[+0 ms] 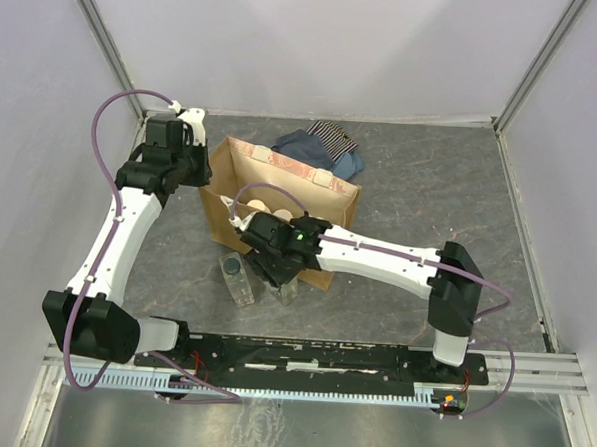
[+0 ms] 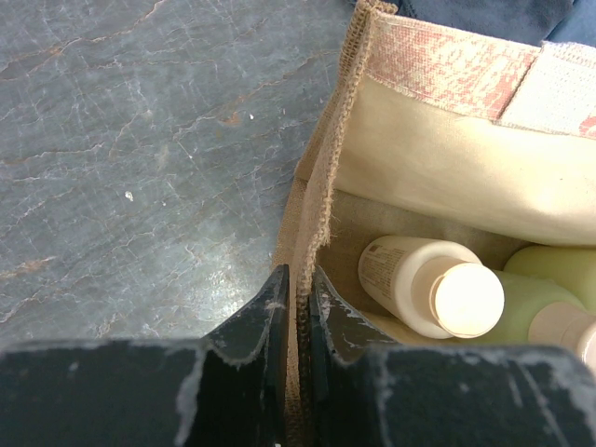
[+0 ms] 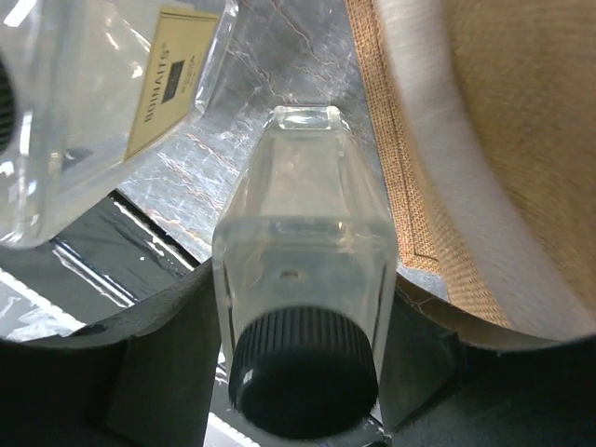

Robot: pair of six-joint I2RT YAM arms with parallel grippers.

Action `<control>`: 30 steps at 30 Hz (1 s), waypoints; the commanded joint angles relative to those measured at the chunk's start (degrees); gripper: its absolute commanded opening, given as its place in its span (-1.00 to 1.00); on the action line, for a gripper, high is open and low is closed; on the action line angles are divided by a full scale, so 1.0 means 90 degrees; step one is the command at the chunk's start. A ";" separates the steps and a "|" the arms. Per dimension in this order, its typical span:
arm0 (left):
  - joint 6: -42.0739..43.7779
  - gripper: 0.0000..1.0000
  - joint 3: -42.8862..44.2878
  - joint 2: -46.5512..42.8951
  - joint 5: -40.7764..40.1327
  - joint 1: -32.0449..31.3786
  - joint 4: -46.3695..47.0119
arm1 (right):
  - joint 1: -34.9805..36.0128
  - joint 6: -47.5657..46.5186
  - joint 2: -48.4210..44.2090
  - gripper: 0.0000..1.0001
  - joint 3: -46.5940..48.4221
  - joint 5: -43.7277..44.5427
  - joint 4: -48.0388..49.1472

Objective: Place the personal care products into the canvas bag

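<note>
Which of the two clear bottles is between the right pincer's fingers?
The plain clear bottle, dark cap facing the wrist camera, beside the canvas bag; the gold-labelled bottle lies off to one side.

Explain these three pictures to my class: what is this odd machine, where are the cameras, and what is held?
These are two robot arms bolted to a grey table. The wide picture looks down from above; the other two come from cameras on each wrist. The left arm has its jaws shut on the rim of a tan canvas bag, which holds a cream container and pale green bottles. The jaws of the right arm flank a clear bottle with a dark cap; a firm grip is unclear. Another clear bottle lies beside it, folded cloth behind the bag.
</note>
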 commanded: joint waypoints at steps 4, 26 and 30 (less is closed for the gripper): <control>0.0164 -0.66 0.0247 0.0011 0.0021 0.0014 0.0185 | 0.0022 -0.0082 0.0178 -0.05 0.0050 -0.0038 0.0051; 0.0186 -0.67 0.0121 -0.0017 -0.0019 0.0018 0.0291 | -0.0475 -0.0632 -0.1542 -0.99 0.2575 -0.1279 -0.0917; 0.0196 -0.66 0.0104 -0.0045 -0.0047 0.0009 0.0292 | -0.0900 -0.0559 -0.1541 -0.99 0.2829 -0.2188 -0.0337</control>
